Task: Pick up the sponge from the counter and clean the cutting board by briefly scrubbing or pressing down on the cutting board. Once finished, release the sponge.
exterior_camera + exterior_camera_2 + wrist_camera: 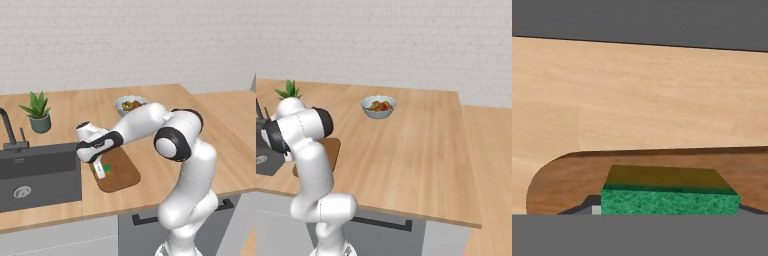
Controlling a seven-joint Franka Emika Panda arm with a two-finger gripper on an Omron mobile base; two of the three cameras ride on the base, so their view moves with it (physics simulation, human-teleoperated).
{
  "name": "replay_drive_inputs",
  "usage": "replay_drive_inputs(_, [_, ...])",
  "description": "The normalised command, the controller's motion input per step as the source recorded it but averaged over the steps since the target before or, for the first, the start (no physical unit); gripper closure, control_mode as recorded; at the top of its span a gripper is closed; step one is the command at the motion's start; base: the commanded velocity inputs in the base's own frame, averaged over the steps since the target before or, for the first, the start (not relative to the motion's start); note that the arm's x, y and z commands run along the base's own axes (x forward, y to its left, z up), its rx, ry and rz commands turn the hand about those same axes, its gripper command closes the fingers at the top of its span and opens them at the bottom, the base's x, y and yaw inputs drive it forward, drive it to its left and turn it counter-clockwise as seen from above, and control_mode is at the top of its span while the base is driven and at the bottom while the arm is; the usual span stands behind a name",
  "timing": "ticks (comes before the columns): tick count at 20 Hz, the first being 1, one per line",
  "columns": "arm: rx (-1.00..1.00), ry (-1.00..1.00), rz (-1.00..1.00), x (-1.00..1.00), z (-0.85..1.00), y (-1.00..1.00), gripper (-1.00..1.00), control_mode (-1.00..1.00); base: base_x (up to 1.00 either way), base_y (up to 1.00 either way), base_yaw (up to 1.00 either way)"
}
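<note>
The dark brown cutting board [122, 175] lies on the tan counter [200, 125] just right of the sink. My gripper [103, 171] points down over the board's left part, shut on the green sponge [107, 168]. In the hand view the sponge [669, 192] sits between the dark fingertips [582, 206], green face toward the camera and yellowish layer underneath, close over the cutting board [562, 185]. I cannot tell whether it touches the wood. In the right base view my arm hides most of the cutting board [332, 150].
A dark grey sink [35, 172] with a faucet [10, 132] lies left of the board. A potted plant [37, 112] stands behind the sink. A bowl of food [129, 105] sits behind the board. Counter front edge [100, 212] is near.
</note>
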Motion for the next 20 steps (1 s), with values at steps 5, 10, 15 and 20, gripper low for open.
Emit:
replay_drive_inputs(5, [0.01, 0.0, 0.01, -1.0, -0.54, -0.43, 1.0, -1.0, 0.0, 0.0, 0.0])
replay_drive_inputs(10, [0.0, 0.01, 0.01, -1.0, -0.52, -0.4, 1.0, -1.0, 0.0, 0.0, 0.0])
replay_drive_inputs(15, [0.0, 0.07, 0.02, -1.0, -0.41, -0.34, 1.0, -1.0, 0.0, 0.0, 0.0])
replay_drive_inputs(20, [0.0, 0.11, 0.02, -0.97, -0.34, -0.38, 1.0, -1.0, 0.0, 0.0, 0.0])
